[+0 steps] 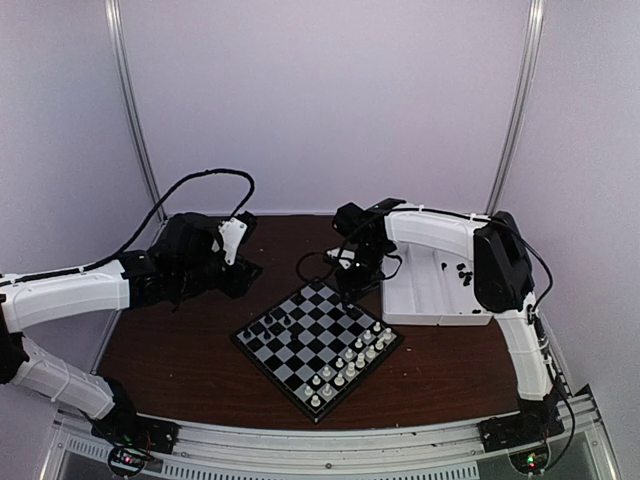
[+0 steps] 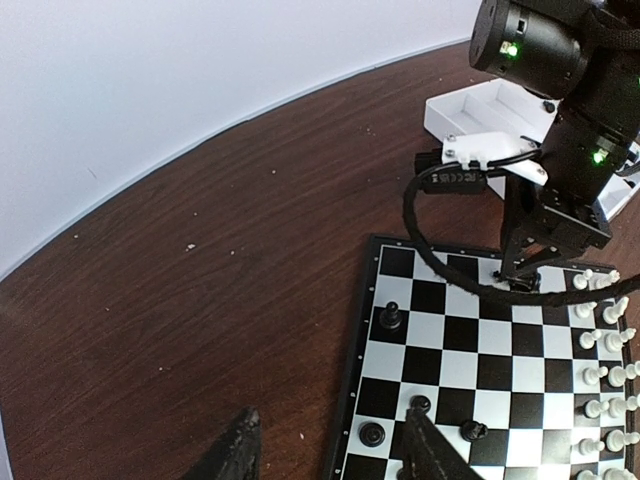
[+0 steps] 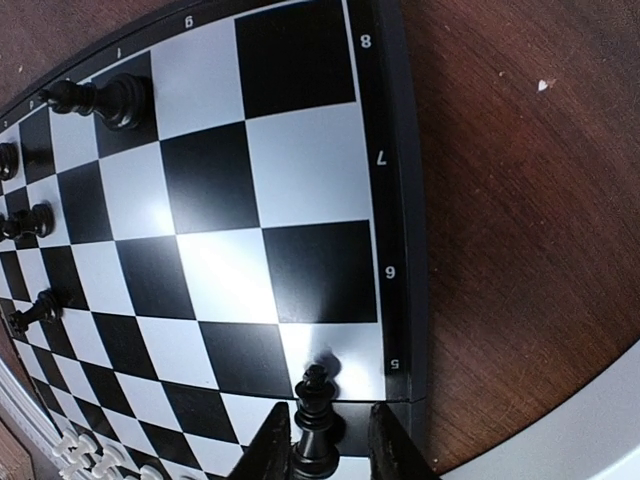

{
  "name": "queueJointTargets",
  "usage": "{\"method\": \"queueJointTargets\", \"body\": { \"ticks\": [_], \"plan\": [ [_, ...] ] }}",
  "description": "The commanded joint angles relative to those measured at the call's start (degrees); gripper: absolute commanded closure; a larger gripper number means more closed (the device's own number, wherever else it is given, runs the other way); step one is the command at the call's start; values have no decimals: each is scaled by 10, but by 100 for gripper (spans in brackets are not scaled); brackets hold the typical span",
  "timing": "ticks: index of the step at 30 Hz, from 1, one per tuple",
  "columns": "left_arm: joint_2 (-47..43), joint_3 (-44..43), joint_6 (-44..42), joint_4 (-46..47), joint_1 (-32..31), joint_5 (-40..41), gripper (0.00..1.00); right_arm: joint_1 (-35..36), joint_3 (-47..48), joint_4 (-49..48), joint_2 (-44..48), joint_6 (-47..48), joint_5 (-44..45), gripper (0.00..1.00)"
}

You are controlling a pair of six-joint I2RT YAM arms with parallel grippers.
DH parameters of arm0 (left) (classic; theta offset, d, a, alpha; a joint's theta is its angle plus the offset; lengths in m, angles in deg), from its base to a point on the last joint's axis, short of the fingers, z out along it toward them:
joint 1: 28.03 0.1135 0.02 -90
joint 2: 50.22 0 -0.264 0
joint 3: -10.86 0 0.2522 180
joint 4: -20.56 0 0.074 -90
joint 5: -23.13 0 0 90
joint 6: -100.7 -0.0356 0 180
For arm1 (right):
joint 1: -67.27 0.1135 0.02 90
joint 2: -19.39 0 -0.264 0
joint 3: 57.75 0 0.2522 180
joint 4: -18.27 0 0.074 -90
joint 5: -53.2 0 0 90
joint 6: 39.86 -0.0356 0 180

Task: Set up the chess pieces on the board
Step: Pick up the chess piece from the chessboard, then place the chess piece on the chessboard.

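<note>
Right gripper [image 3: 322, 455] is seen low over the edge of the board [image 3: 400, 190] that faces the white tray [image 1: 430, 300]. One black chessman [image 3: 316, 415] stands upright between its fingers, beside the frame's mark 5. A sliver of space shows on one side of the piece, so whether it is clamped or only bracketed cannot be told. Left gripper [image 2: 330, 455] is held with its fingers spread and nothing between them, above the opposite corner of the board. A few black pieces [image 2: 393, 316] are scattered on that side, and more black pieces [image 1: 462, 270] lie in the tray. White chessmen [image 1: 350, 362] are lined up along the side nearest the arms' bases.

The step in hand is judged to be the placing of one black piece. Next, a free square near marks 7 and 8 has to be chosen. The chessman must then be centred on it, set down upright and released without its neighbours being brushed.
</note>
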Motion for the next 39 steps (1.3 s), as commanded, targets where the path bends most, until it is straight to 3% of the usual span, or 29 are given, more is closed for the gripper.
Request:
{"method": "queueJointTargets", "body": {
  "ticks": [1, 9, 21, 27, 34, 39],
  "plan": [
    [1, -19, -1, 7, 4, -6, 51, 9, -2, 2, -21, -7, 9, 73],
    [2, -20, -1, 6, 4, -5, 51, 14, 2, 11, -32, -5, 12, 76],
    [1, -24, -1, 3, 4, -5, 51, 18, -18, -46, 16, -10, 9, 92],
    [-5, -21, 4, 0, 4, 1, 51, 21, -96, -172, 91, -15, 9, 93],
    [-15, -21, 13, -8, 12, 5, 51, 32, -275, -438, 211, -23, -9, 91],
    [-23, -22, 26, -18, 20, -1, 49, 48, -363, -589, 246, -26, -3, 91]
  ]
}}
